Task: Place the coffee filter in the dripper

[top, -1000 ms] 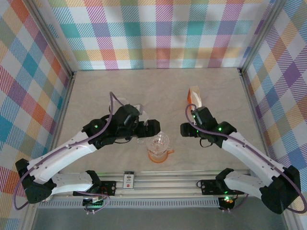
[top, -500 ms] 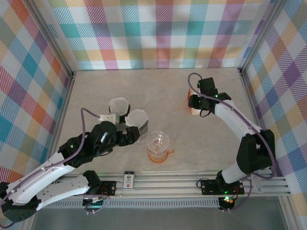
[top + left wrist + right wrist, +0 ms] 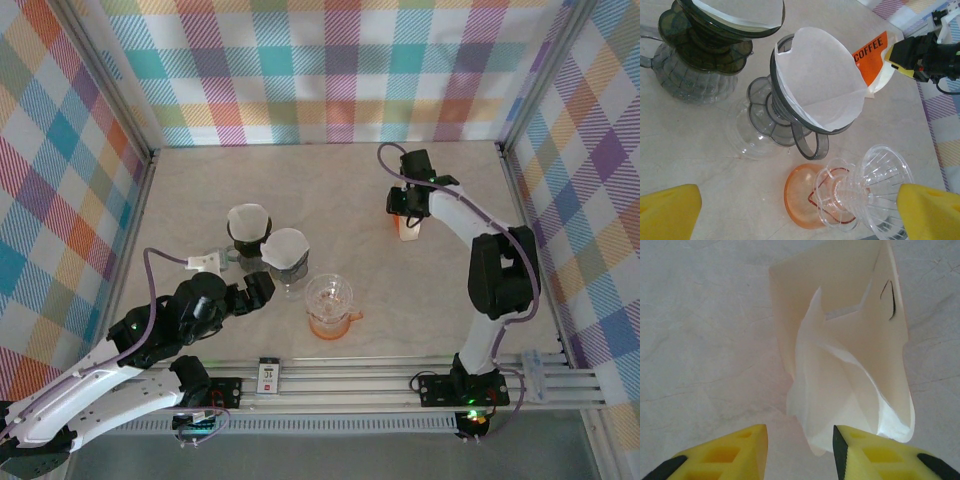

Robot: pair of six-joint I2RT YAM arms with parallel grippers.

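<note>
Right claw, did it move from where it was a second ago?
Yes. The right gripper went away from the orange-based dripper, farther up the top view, and now hangs over the coffee filter packet.

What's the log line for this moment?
left gripper open | right gripper open, over filter pack | clear dripper empty | nothing held

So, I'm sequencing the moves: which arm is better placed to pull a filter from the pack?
Right. The right fingers are open, right at the open filter pack. The left fingers are across the table, by the empty clear dripper.
</note>
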